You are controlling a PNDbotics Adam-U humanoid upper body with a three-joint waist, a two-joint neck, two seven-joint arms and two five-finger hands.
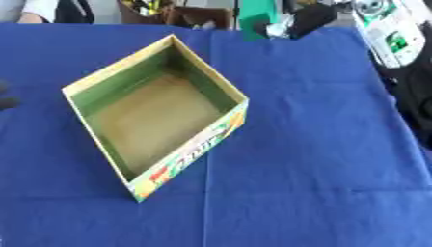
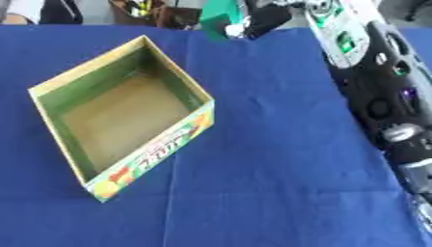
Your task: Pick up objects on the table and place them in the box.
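Note:
An open cardboard box [image 1: 77, 87] with green inner walls and a printed fruit label on its front side stands askew on the blue cloth, left of centre. Only its bare brown floor shows inside. My right arm [image 2: 384, 103] runs up the right edge toward the far right corner. A white and green thing [image 2: 330, 30] lies along its upper end. A black shape [image 2: 268, 19] beside a green object [image 2: 218, 17] sits at the far edge; it is my right hand. A dark bit [image 1: 6, 99] shows at the left edge in the left eye view.
The blue cloth [image 1: 312, 159] covers the table to its front and right. Clutter of dark and brown things [image 1: 182, 12] lines the far edge. A person's sleeve [image 1: 38, 9] shows at the far left corner.

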